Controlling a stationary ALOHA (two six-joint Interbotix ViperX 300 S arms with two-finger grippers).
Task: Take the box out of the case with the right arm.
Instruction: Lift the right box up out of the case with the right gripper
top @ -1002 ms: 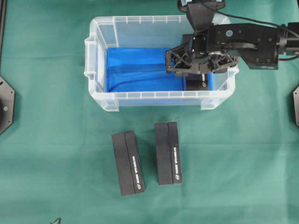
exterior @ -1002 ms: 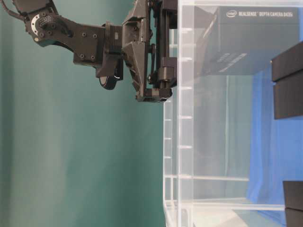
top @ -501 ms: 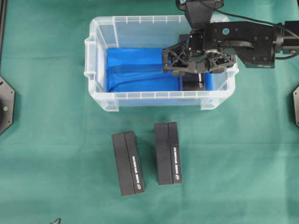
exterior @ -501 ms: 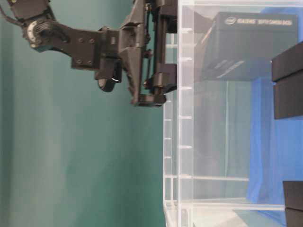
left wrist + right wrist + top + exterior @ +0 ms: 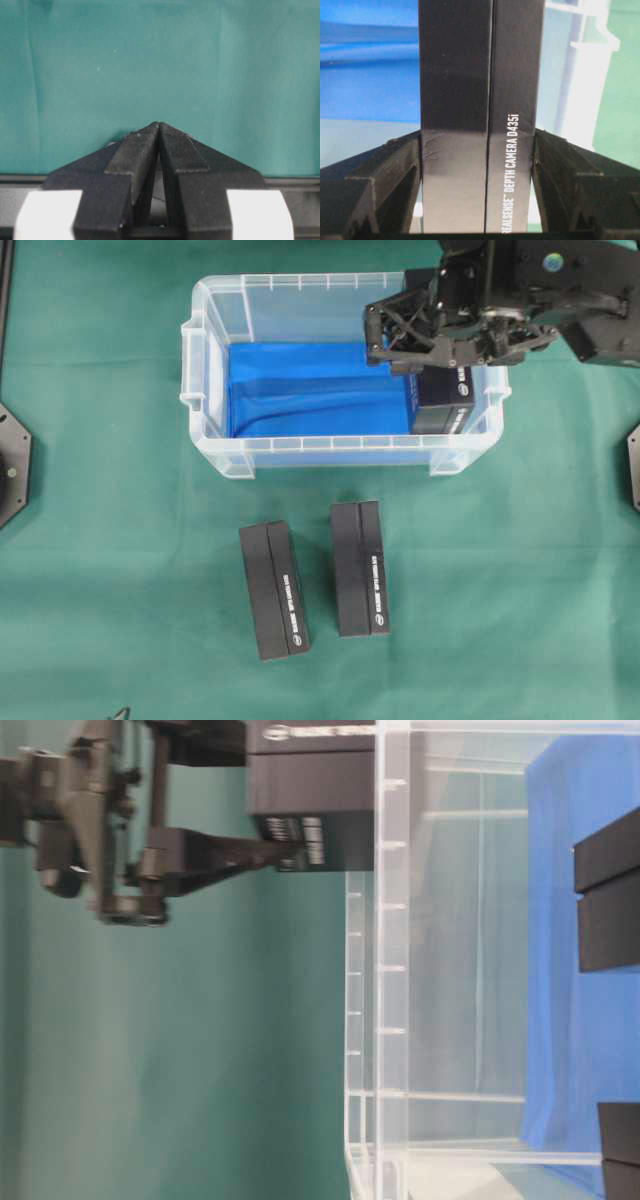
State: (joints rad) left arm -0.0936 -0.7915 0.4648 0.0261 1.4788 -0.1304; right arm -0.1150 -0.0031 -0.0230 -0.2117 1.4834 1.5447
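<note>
Right tool (image 5: 479, 150) clenches the black box (image 5: 480, 100) between its fingers, above the case (image 5: 215, 380).

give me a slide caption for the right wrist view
Right end effector clamped on a black RealSense D435i camera box, above the blue-bottomed clear case.

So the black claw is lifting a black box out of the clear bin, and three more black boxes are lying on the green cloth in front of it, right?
Not quite: two black boxes lie on the green cloth, not three, one on the left and one on the right, as the overhead view shows. The rest holds: the right gripper grips a black RealSense box over the clear bin.
</note>
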